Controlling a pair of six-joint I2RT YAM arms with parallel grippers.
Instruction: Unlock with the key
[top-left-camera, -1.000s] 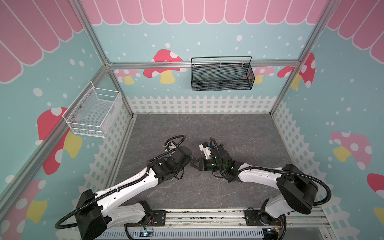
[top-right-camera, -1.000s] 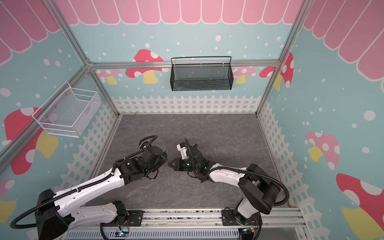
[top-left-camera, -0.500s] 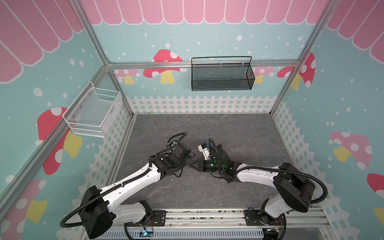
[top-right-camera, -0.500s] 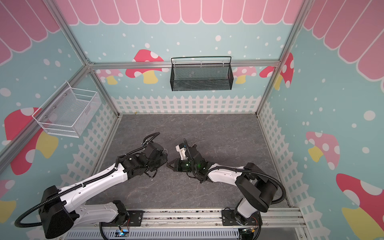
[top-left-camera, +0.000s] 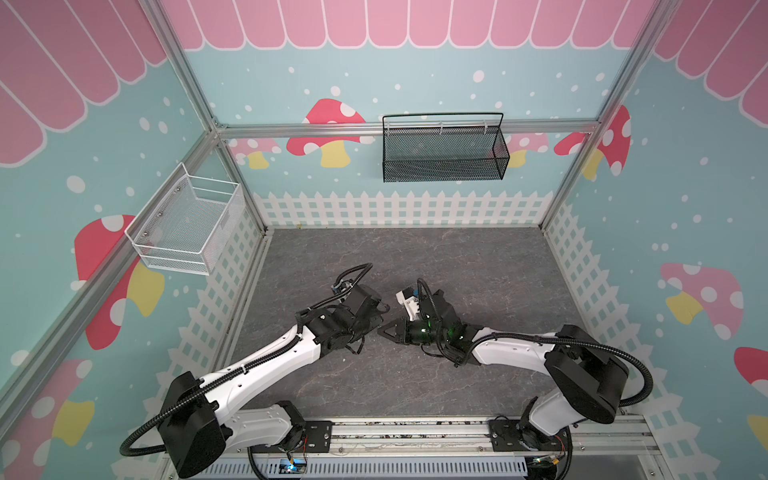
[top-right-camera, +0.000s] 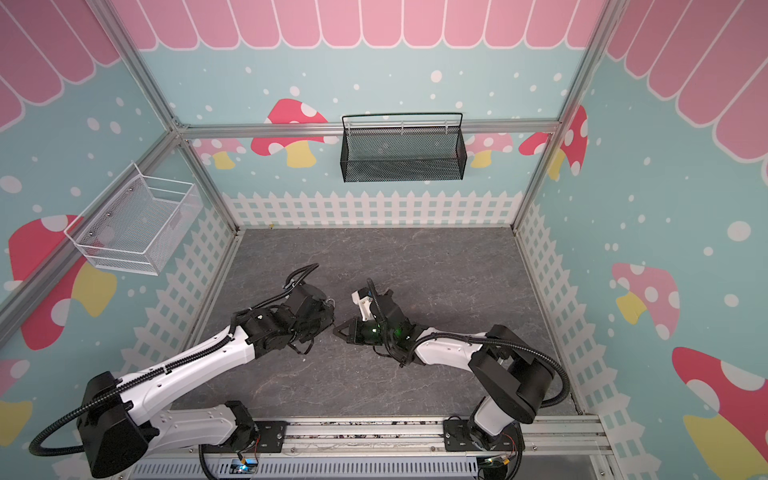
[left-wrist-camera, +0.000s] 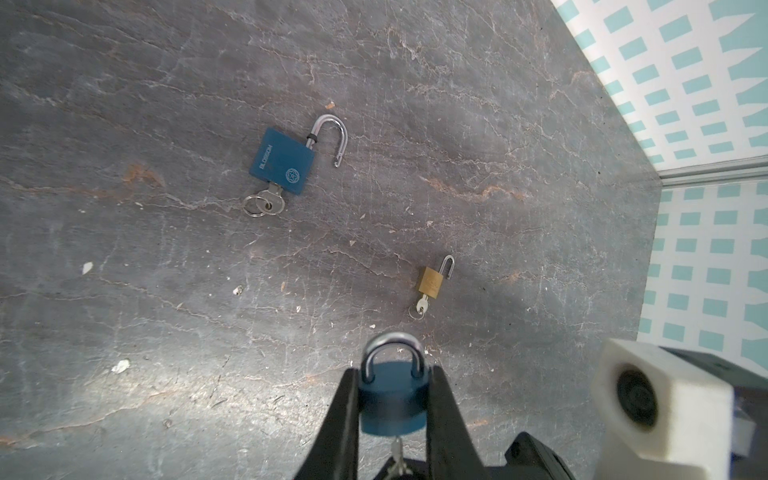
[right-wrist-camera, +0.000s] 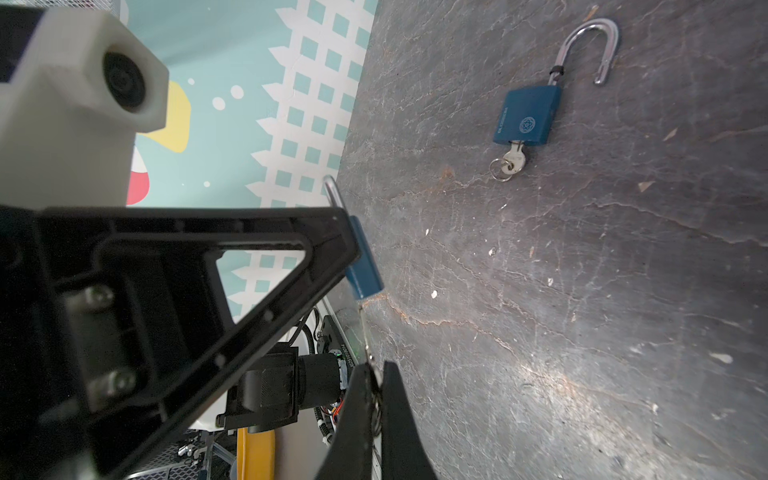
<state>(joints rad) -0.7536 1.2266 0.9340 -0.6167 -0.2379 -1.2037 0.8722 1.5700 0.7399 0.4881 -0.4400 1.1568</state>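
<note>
Padlock of small blue metal (left-wrist-camera: 392, 409) clamped between left gripper (left-wrist-camera: 393, 374) jaws.
Points closed shackle (left-wrist-camera: 392, 340) away from wrist; thin silver key (right-wrist-camera: 365, 332) in line at opposite end, pinched tight in right gripper (right-wrist-camera: 374, 374) jaws.

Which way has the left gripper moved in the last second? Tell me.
Hardly at all: in both top views the left gripper, shut on the padlock, has stayed about where it was.
</note>
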